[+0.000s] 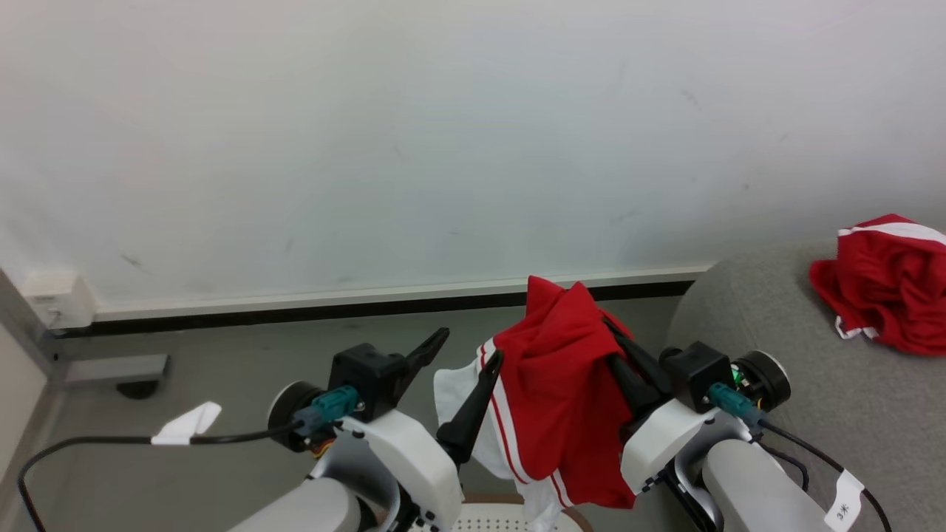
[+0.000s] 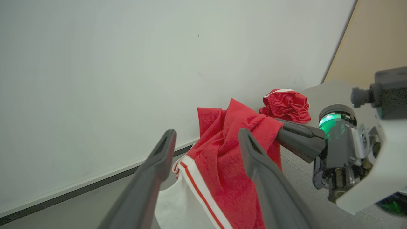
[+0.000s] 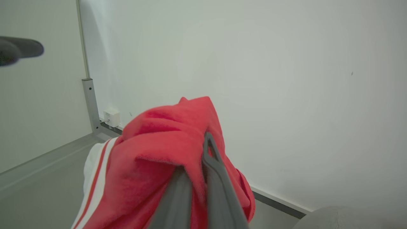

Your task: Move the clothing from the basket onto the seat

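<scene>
A red garment (image 1: pixel 554 384) with white stripes and a white panel hangs above the basket's rim (image 1: pixel 502 522), which shows at the bottom edge. My right gripper (image 1: pixel 607 325) is shut on its upper folds, fingertips buried in the cloth; the pinch is plain in the right wrist view (image 3: pixel 200 152). My left gripper (image 1: pixel 469 347) stands open just left of the hanging garment (image 2: pixel 229 165), its fingers (image 2: pixel 168 140) holding nothing. A second red garment (image 1: pixel 887 292) lies crumpled on the grey seat (image 1: pixel 813 414) at the right, and the left wrist view has that red garment (image 2: pixel 286 106) too.
A white wall with a dark baseboard (image 1: pixel 295 314) runs behind. A white box (image 1: pixel 55 295) and a grey post foot (image 1: pixel 111 369) sit at the left on the grey floor. Black cables with white tags (image 1: pixel 185 425) trail from both wrists.
</scene>
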You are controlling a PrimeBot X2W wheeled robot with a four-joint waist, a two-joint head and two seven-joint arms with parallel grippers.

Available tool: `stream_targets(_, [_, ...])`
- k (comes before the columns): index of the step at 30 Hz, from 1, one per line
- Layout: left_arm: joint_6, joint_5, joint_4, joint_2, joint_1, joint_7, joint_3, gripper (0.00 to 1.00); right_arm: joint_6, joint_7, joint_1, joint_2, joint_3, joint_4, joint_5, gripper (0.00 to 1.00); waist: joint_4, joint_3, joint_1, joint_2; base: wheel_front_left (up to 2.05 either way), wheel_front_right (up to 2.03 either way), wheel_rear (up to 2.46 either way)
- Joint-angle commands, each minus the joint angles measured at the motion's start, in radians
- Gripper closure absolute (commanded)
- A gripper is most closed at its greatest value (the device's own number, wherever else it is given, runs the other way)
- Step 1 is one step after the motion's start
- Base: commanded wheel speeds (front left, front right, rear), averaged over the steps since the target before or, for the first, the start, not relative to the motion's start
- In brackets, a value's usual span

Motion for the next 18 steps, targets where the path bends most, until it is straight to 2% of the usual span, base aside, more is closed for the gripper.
stream_targets(1, [0.002,-0.017,-0.007,0.009,0.019,-0.01,0.003,0.0,-0.003,-0.003,-0.003,-0.004,-0.022,-0.005,-0.02,1.0,-0.065,0.015,0.0,0.0,0.0,0.0,0.0])
stream_targets(6, [0.009,-0.015,-0.016,0.01,0.034,-0.024,0.005,0.0,-0.003,-0.003,-0.006,-0.013,-0.094,-0.024,-0.082,1.0,-0.181,0.035,0.0,0.0,0.0,0.0,0.0])
stream_targets(12, [0.007,-0.007,-0.028,-0.007,0.023,-0.04,-0.001,0.0,-0.003,-0.003,0.0,-0.06,-0.162,-0.069,-0.12,1.0,-0.309,0.062,0.0,0.0,0.0,0.0,0.0])
stream_targets(18, [-0.004,0.009,-0.043,-0.021,-0.004,-0.033,-0.017,0.0,-0.003,-0.003,0.009,-0.111,-0.23,-0.128,-0.135,1.0,-0.385,0.108,0.0,0.0,0.0,0.0,0.0])
